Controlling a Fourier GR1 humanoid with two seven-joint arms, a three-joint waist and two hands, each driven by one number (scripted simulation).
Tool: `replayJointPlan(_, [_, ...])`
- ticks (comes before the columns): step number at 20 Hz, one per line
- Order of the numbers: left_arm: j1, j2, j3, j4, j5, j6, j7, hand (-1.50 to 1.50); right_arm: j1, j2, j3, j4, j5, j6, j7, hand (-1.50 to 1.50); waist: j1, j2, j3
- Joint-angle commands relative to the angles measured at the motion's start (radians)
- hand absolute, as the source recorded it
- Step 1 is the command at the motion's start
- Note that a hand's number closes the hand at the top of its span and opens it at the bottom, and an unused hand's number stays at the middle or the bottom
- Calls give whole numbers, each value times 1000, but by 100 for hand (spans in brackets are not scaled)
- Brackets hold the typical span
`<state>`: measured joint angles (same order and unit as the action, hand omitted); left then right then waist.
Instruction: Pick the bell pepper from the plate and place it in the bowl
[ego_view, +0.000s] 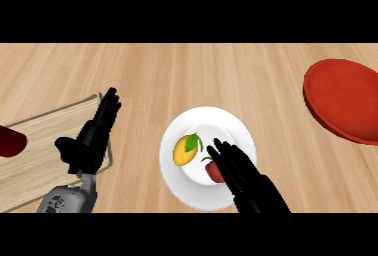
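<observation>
The right hand (247, 177), nearest the view, hangs with fingers straight and close together over the white plate (221, 117), partly hiding the red bell pepper (213, 171) lying beneath it; I judge it should settle lower and curl round the pepper alone, since a yellow mango (183, 151) lies just beside it. The red bowl (343, 102) waits well apart on the surface to the right. The left hand (92, 137) rests open over a wooden board (37, 150) with a dark red object (9, 141) at the edge.
</observation>
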<state>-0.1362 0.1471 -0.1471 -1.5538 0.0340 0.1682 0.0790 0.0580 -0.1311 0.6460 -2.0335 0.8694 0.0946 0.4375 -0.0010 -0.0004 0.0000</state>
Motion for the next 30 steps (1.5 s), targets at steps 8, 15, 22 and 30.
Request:
replayJointPlan(8, [36, -1, 49, -67, -5, -52, 30, 0, 50, 2, -62, -8, -133, 5, -135, -150, 1, -1, 0])
replayJointPlan(15, [-41, -38, 73, 25, -28, -57, 19, 0, 41, 69, -52, 90, -152, -26, -149, -150, 0, 0, 0])
replayJointPlan(22, [-24, -16, 112, 7, -16, -102, 27, 0, 65, 41, -129, 240, -196, -95, -307, -150, 0, 0, 0])
replayJointPlan(30, [-19, -78, 72, 39, -92, -68, -17, 0, -4, 102, -126, 328, -86, -134, -262, -150, 0, 0, 0])
